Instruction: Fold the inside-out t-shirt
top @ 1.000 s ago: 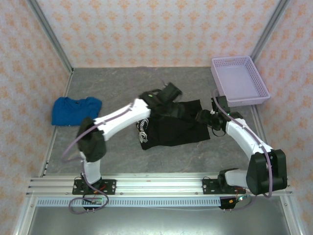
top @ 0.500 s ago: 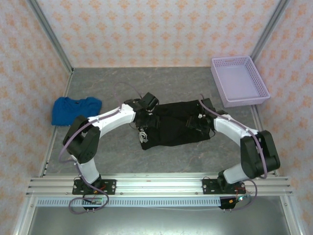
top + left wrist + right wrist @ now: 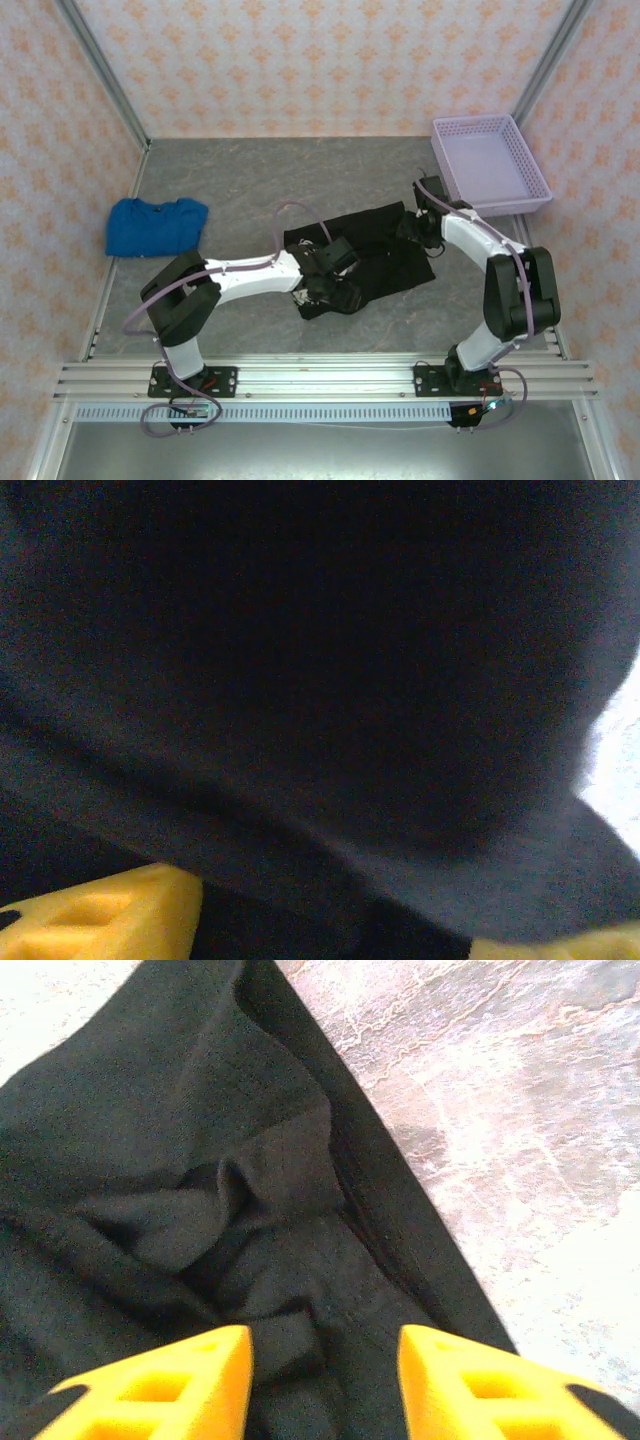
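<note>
My left gripper (image 3: 335, 272) lies low, buried in the inside-out t-shirt (image 3: 382, 264) (grip? can't tell), right gripper (image 3: 412, 228) hooks over its far corner, jaws parted.

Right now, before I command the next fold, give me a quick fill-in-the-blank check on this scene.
1. The folded garment near the left edge of the table is ____.
2. The purple basket stands at the far ____ corner.
3. The right pincer sits over the ____ t-shirt.
Missing words: blue; right; black.
</note>
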You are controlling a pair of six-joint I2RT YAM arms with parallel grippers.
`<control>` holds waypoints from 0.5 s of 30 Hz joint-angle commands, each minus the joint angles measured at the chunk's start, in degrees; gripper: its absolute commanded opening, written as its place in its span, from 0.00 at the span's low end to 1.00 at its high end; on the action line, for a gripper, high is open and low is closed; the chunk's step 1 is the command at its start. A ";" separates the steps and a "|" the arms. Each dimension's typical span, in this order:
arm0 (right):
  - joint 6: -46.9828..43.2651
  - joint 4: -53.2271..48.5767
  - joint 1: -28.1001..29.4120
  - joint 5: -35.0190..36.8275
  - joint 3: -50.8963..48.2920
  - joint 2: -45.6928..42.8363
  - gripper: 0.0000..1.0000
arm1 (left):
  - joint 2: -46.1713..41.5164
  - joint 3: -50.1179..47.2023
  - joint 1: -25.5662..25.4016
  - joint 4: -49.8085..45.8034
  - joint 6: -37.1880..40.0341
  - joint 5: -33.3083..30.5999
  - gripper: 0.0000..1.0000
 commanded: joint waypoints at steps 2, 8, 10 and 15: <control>0.36 -4.61 0.42 -0.63 -4.77 -8.40 0.51 | -5.07 2.35 0.94 -0.87 0.41 -9.41 0.66; 3.80 -3.79 3.26 -4.85 -11.37 -14.45 0.56 | -5.28 2.20 10.56 -0.59 0.75 -8.66 0.67; 5.24 -1.82 3.91 -8.01 -12.30 -13.65 0.56 | -3.20 3.77 13.09 -1.35 3.21 -8.90 0.67; 4.65 -0.66 12.90 -5.74 -11.61 -15.77 0.63 | 0.31 6.29 18.04 -3.13 4.00 -9.27 0.66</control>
